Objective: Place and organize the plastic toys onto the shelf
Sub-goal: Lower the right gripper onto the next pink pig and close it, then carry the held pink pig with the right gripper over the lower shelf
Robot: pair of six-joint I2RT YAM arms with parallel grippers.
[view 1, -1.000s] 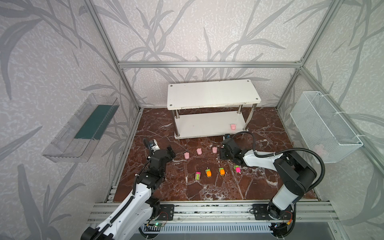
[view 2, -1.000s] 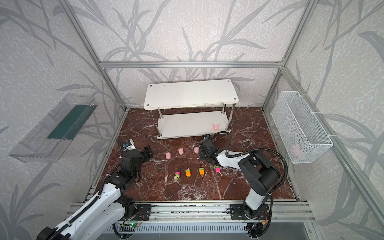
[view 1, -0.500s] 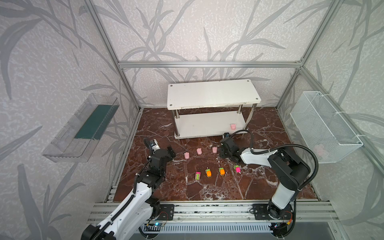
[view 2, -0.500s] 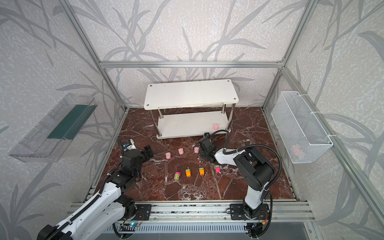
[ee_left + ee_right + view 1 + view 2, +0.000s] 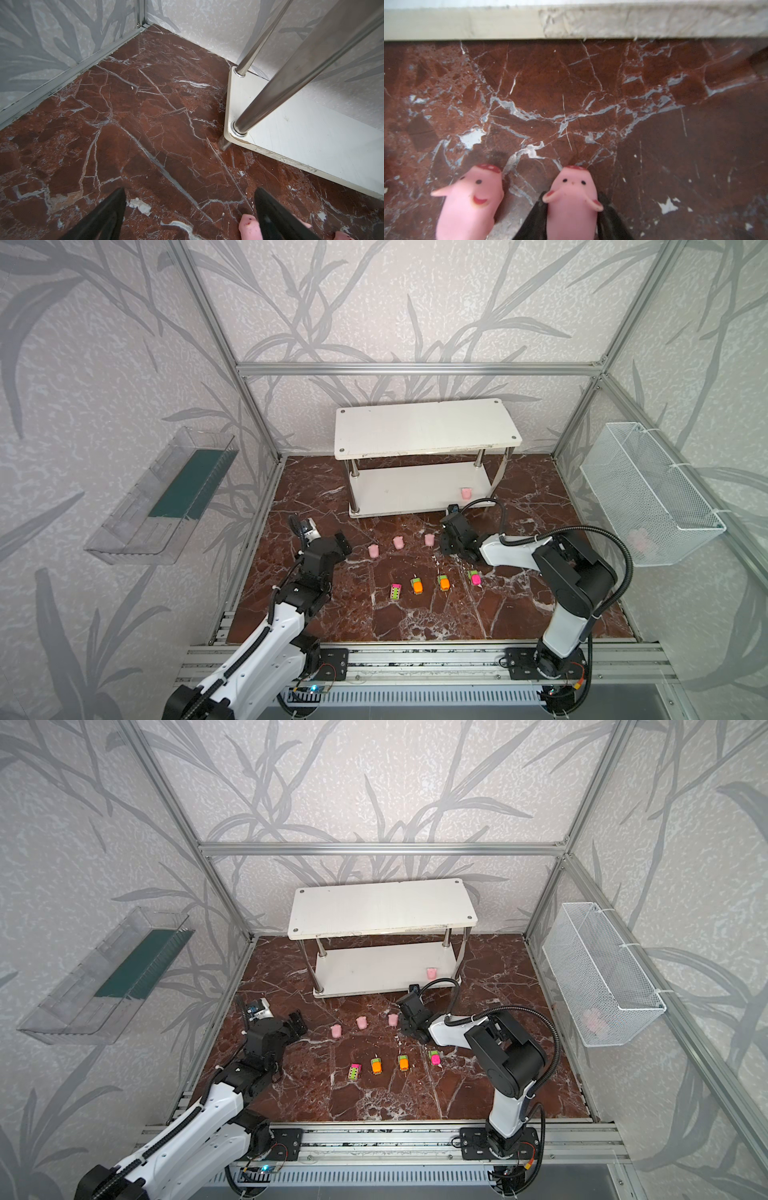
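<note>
The white two-tier shelf (image 5: 424, 427) stands at the back, with one pink toy (image 5: 466, 492) on its lower board. Three pink toys (image 5: 398, 542) stand in a row on the marble floor, and several neon cars (image 5: 417, 585) sit nearer the front. My right gripper (image 5: 572, 195) is low at the right end of that row, shut on a pink toy (image 5: 571, 207) with a black finger against each side. Another pink toy (image 5: 471, 203) stands beside it. My left gripper (image 5: 190, 207) hangs open over bare floor, and a pink toy (image 5: 249, 227) sits just inside one finger.
A white wire basket (image 5: 648, 506) hangs on the right wall with something pink in it. A clear plastic tray (image 5: 162, 497) is fixed to the left wall. Chrome posts (image 5: 291, 83) of the shelf rise close to my left gripper. The shelf's lower edge (image 5: 571, 22) is just beyond my right gripper.
My right gripper's jaws have narrowed onto the pink toy at the right end of the row. The left arm has stayed where it was.
</note>
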